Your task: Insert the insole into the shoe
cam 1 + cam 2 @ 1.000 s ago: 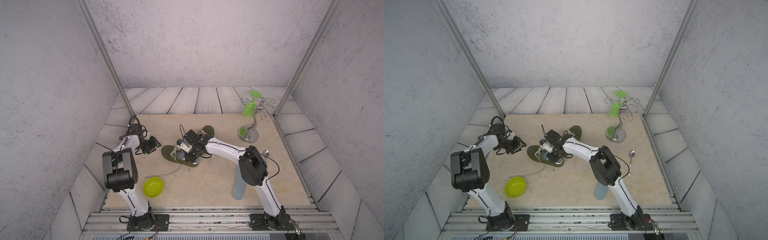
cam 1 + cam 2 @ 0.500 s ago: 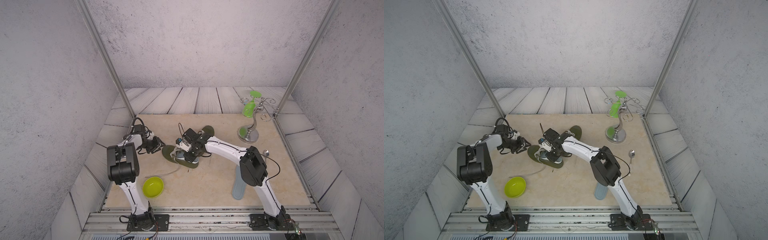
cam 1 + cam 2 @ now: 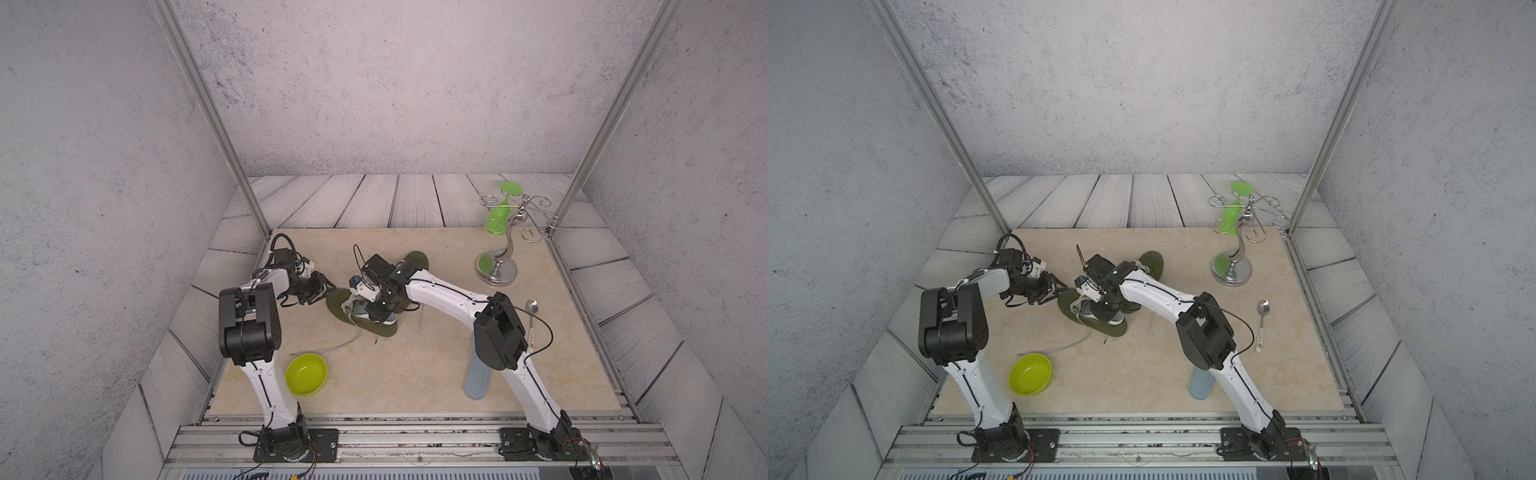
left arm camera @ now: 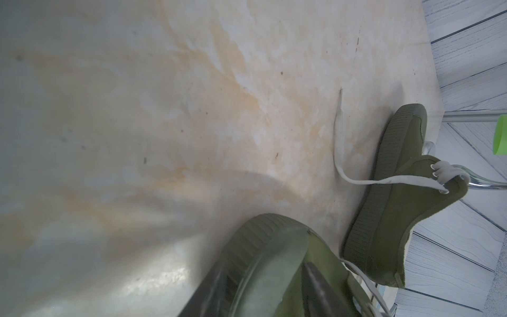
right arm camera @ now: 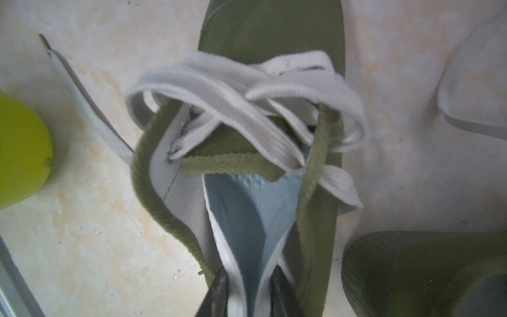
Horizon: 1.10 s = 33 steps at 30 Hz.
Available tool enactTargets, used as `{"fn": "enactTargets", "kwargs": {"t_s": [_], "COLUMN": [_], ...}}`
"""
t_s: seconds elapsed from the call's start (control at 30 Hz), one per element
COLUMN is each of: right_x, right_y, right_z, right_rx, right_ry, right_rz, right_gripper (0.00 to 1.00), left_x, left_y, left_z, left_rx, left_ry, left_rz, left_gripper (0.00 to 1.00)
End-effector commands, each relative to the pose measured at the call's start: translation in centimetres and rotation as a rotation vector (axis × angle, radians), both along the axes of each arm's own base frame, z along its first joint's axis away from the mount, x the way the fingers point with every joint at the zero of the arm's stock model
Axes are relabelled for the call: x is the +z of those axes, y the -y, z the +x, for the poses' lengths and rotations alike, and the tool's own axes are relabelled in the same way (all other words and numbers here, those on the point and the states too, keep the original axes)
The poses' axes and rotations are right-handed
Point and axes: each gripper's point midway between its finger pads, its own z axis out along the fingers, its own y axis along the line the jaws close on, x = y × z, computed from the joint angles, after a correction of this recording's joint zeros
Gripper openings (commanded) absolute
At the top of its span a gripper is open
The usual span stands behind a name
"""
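Over the last second your left gripper (image 3: 321, 290) crept toward the toe of the shoe (image 5: 271, 30). It had been standing clear, and now it sat right at the toe cap (image 4: 270, 247). Its fingers (image 4: 315, 285) were spread, with the toe cap between them in the left wrist view. I could not tell whether they were pressing on it or only bracketing it.

Your right gripper (image 5: 251, 292) did not shift in that time. Its fingertips (image 5: 218, 293) were pinching the heel end of the insole (image 5: 247, 203), which was creased lengthwise into a trough. The front of the insole had gone in under the tongue (image 5: 227, 162) and the loose laces (image 5: 233, 90). The rear part was held up in the opening, not lying flat inside.

What that meant for you: I judged the insertion to be only partway done, with a shoe that could probably slide under any push. With the left gripper at the toe you had a stop to push against — so the likely next step was a forward push from the right, then flattening the heel end. The risk was that the crease would jam against the tongue rather than slide beneath it. The second shoe (image 3: 415, 261) lay just behind — near enough to get in the way.
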Motion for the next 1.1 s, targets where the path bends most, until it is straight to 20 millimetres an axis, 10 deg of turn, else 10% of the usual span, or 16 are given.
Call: {"fn": "enactTargets", "kwargs": {"t_s": [0.0, 1.07], "right_x": [-1.3, -0.6], "right_y": [-1.7, -0.3], "right_z": [0.7, 1.1], "right_rx": [0.002, -0.053], "right_ry": [0.016, 0.159], "right_rz": [0.035, 0.01], "right_gripper": [0.27, 0.25], "left_x": [-0.5, -0.6], "left_y": [2.0, 3.0], "left_z": [-0.9, -1.3], "left_rx": [-0.054, -0.076], "left_ry": [-0.027, -0.029], "left_rz": [-0.044, -0.03], "left_gripper": [0.47, 0.45]}}
